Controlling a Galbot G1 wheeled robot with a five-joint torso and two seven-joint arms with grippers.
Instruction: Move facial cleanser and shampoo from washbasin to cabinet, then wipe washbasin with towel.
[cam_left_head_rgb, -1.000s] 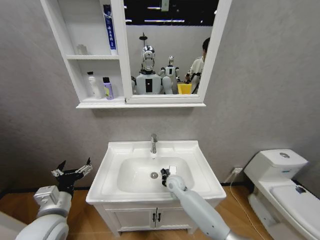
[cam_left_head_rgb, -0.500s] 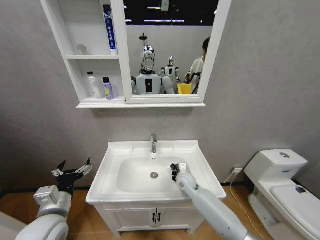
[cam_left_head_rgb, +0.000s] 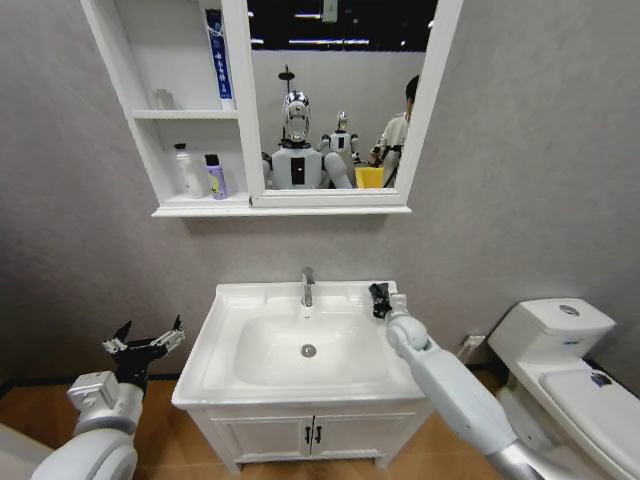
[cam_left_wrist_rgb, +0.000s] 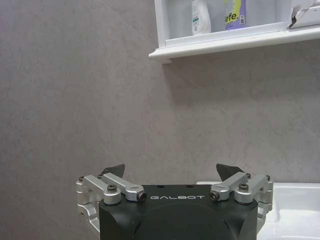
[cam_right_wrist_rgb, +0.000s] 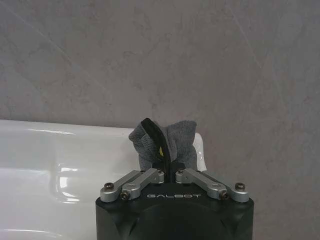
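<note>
The white washbasin (cam_left_head_rgb: 230, 320) stands in front of me with its chrome tap (cam_left_head_rgb: 308, 286) at the back. My right gripper (cam_left_head_rgb: 381, 300) is at the basin's back right corner, shut on the small dark towel (cam_left_head_rgb: 377, 293). The right wrist view has the bunched grey towel (cam_right_wrist_rgb: 165, 140), with a black edge, pinched in the right gripper (cam_right_wrist_rgb: 167, 169) above the basin rim (cam_right_wrist_rgb: 75, 134). My left gripper (cam_left_head_rgb: 146, 343) hangs open and idle left of the basin; the open left gripper (cam_left_wrist_rgb: 171, 172) faces the wall. A white bottle (cam_left_head_rgb: 186, 170), a purple bottle (cam_left_head_rgb: 215, 177) and a blue tube (cam_left_head_rgb: 217, 55) stand in the cabinet (cam_left_head_rgb: 150, 140).
A white toilet (cam_left_head_rgb: 560, 345) stands to the right of the basin. Below the basin is a low vanity with two doors (cam_left_head_rgb: 310, 435). The mirror (cam_left_head_rgb: 340, 100) beside the shelves reflects the robot and a person behind. Grey wall runs close behind everything.
My right gripper has carried the towel from the bowl near the drain up and back to the basin's back right corner. The left arm has not moved.
</note>
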